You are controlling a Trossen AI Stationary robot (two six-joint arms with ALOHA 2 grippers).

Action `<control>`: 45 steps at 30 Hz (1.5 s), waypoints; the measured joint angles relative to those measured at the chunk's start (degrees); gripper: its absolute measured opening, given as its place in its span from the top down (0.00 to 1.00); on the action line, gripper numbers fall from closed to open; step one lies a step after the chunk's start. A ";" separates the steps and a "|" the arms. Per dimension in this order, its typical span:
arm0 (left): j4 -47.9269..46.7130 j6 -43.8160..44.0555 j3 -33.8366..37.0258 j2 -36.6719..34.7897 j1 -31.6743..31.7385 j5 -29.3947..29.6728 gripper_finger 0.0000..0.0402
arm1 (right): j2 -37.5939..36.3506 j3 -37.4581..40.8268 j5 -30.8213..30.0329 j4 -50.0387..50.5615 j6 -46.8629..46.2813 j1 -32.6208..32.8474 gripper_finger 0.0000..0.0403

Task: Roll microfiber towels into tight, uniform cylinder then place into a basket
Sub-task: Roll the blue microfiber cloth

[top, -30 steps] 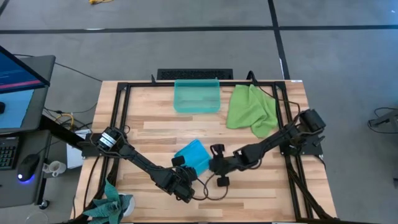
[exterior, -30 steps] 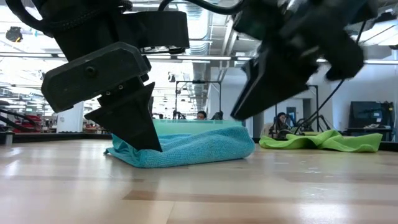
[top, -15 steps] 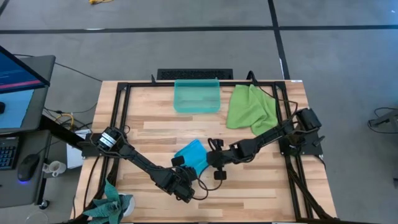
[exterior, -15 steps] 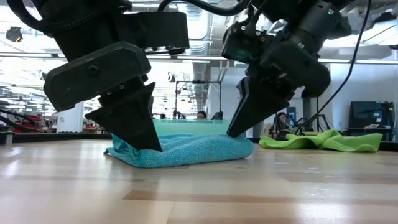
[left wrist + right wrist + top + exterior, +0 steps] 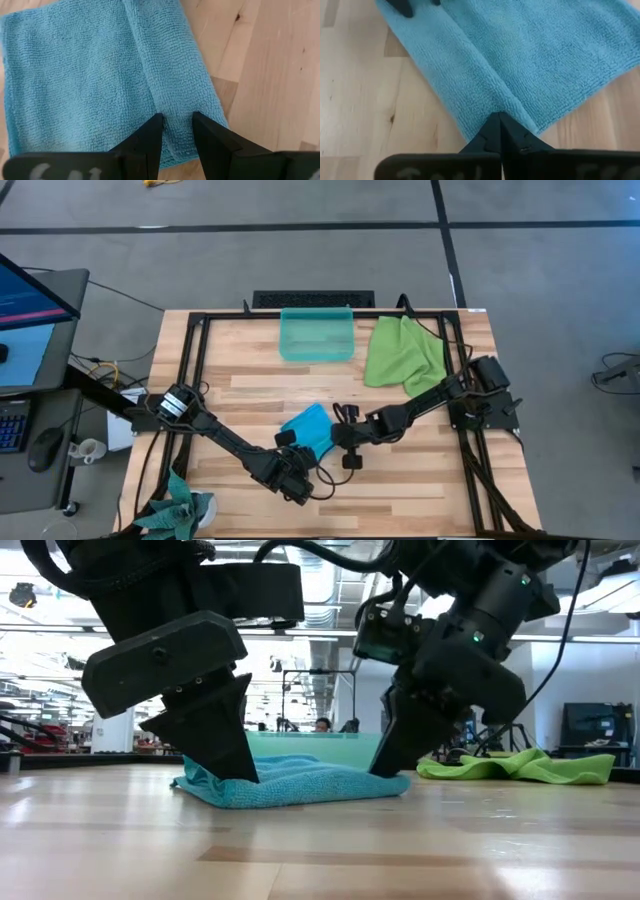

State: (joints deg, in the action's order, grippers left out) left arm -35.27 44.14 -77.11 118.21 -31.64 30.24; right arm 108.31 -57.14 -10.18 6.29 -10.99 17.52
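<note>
The sky-blue towel [image 5: 308,426] lies on the table's near middle, folded small, with a rolled-over strip along one side [image 5: 170,85]. My left gripper [image 5: 290,446] stands on its left end [image 5: 215,778], part open over that strip. My right gripper [image 5: 335,436] is shut, with its tips down on the towel's right end [image 5: 392,778]. The lime green towel [image 5: 405,352] lies crumpled at the far right. The teal see-through basket [image 5: 317,335] stands at the far middle. My left gripper straddles the rolled-over strip [image 5: 176,125] with its two fingers, close to the strip's end. The fingers point down from above and lie across the strip. The towel rests flat on the table. My right gripper presses its shut fingertips [image 5: 498,119] down on the crease of the strip [image 5: 490,102], close to the towel's edge. The fingers slant down from the table's right side. The towel lies flat on the table under them.
A black frame [image 5: 195,380] runs round the wooden table top. Bare wood lies left of the blue towel and along the near edge. A desk with a monitor and mouse [image 5: 40,448] stands off the table's left; a plant [image 5: 180,505] sits at the near left corner.
My right gripper has gone down, and its shut tips now rest on the blue towel's right end, which lies lower than before. The left gripper has stayed on the towel's left end.
</note>
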 joint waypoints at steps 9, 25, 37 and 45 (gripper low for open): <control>0.00 -0.95 -0.06 0.00 0.22 -1.09 0.74 | 0.52 -0.10 -0.21 0.28 -4.04 0.44 0.95; -1.51 2.92 -0.14 -0.13 1.66 -1.24 0.54 | 0.37 0.04 0.20 0.42 -8.02 -0.02 0.96; -7.46 -1.98 -8.85 0.19 -6.17 16.85 0.61 | 0.42 0.10 -0.23 0.44 -10.05 -0.02 0.96; -2.46 -3.69 -4.81 0.09 -6.19 18.05 0.67 | 0.44 0.19 -0.37 -0.35 -10.51 -0.02 0.97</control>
State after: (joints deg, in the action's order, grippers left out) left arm -37.73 40.45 -81.92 118.30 -37.83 48.29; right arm 108.75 -56.95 -10.55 5.93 -21.50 17.50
